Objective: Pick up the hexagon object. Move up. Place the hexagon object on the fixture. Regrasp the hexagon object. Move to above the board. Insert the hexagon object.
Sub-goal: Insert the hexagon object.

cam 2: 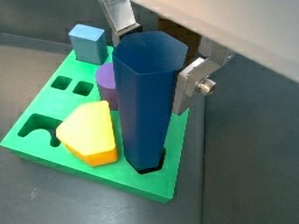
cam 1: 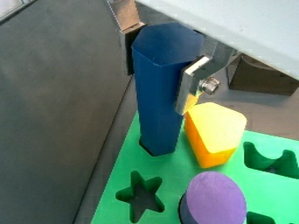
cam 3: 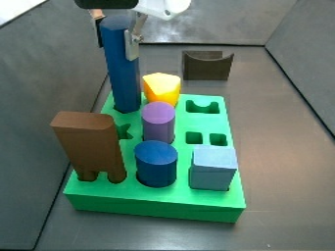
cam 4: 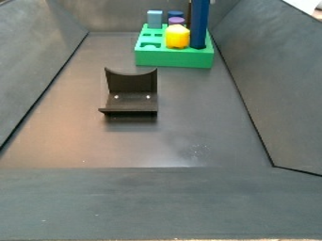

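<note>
The hexagon object (cam 3: 121, 74) is a long blue six-sided bar. It stands upright with its lower end in a hole at the far left corner of the green board (cam 3: 157, 202). It also shows in both wrist views (cam 1: 162, 87) (cam 2: 146, 105) and in a side view (cam 4: 199, 19). My gripper (cam 3: 116, 29) is at the bar's top, with its silver fingers (cam 1: 193, 80) against two opposite faces, shut on the bar (cam 2: 152, 57). The fixture (cam 3: 206, 65) (cam 4: 128, 92) stands empty on the floor, apart from the board.
On the board stand a yellow piece (cam 3: 161, 86), a purple cylinder (cam 3: 159, 123), a short blue cylinder (cam 3: 156, 162), a light blue cube (cam 3: 214, 167) and a tall brown arch block (cam 3: 89, 145). A star hole (cam 1: 143, 194) lies open beside the bar. Dark walls enclose the floor.
</note>
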